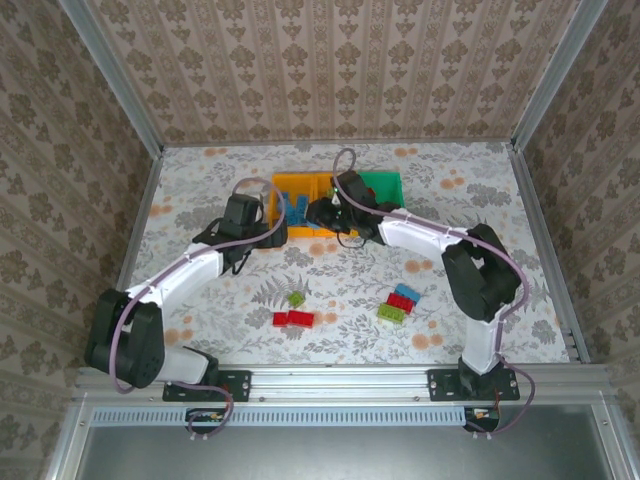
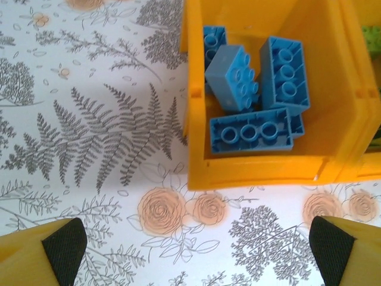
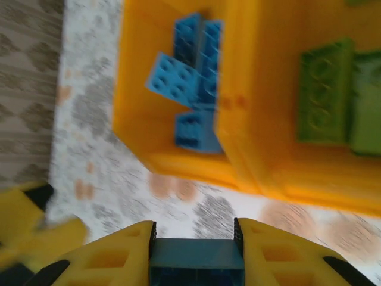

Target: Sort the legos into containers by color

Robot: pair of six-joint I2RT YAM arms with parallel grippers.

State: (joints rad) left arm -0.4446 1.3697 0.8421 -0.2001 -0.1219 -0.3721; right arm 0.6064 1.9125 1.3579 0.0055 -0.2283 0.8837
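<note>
1. Pinched between the yellow fingers of our right claw [image 3: 195, 238] sits a dark blue brick [image 3: 196, 265]; the claw is narrow and holds it from both sides.
2. We see that claw raised over the orange-yellow bins, inside their near walls. The wrist view is blurred.
3. The left orange-yellow bin [image 3: 134, 119] holds a pile of blue bricks [image 3: 178, 80]. The second orange-yellow bin [image 3: 268, 119] touches it on the right and holds lime green bricks [image 3: 324, 92].
4. Our left claw [image 2: 196, 250] stands wide, with nothing between its black pads [image 2: 62, 247]. It hangs over the table just in front of the bin of blues.
5. From above, we find the green bin [image 1: 385, 185] right beside the yellow pair, at the far middle of the table. We cannot tell what lies in it.
6. Loose bricks lie nearer the arm bases. A lime brick [image 1: 297, 298] and red bricks [image 1: 293, 319] sit left of the middle. A light blue brick [image 1: 406, 293], a red brick [image 1: 400, 302] and a second lime brick [image 1: 392, 313] cluster on the right.
</note>
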